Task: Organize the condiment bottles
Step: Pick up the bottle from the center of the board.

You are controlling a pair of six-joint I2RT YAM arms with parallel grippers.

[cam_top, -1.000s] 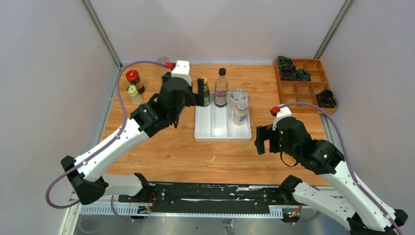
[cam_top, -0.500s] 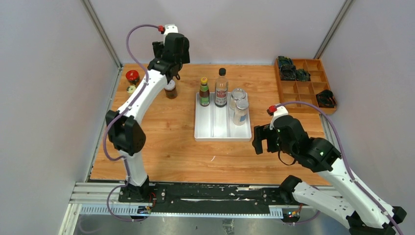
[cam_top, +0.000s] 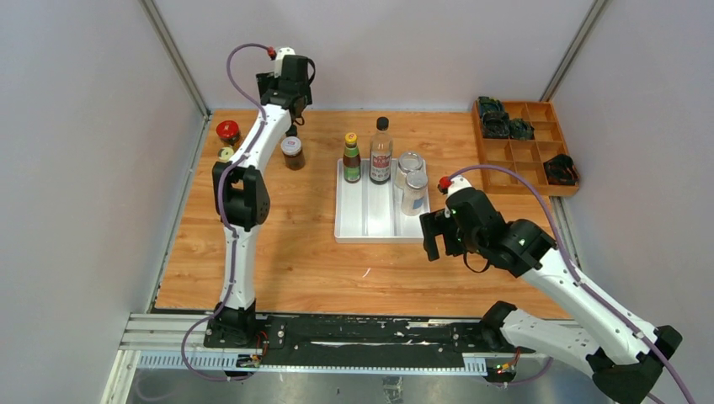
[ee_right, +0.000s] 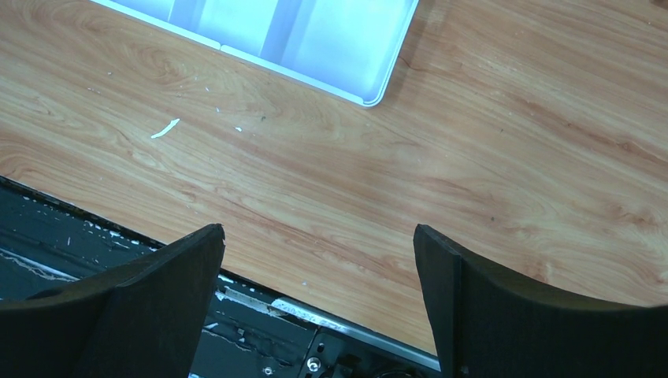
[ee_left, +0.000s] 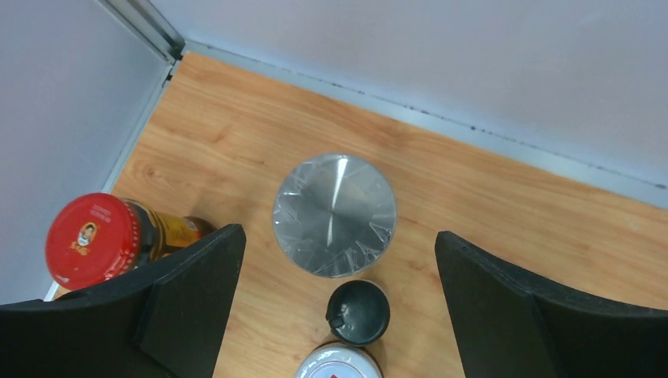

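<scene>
Your left jaws stand wide open directly above the silver-lidded clear jar (ee_left: pixel 334 201) at the wooden bench's (cam_top: pixel 295 252) far left corner, with the red-lidded jar (ee_left: pixel 92 239) close by. Your right jaws gape over bare wood near the white plastic tray (ee_right: pixel 370 94).

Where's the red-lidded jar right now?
Top view: the red-lidded jar stands at the far-left corner of the table, just behind a small pale-capped shaker. Left wrist view shows it at lower left, left of the silver-lidded jar.
</scene>
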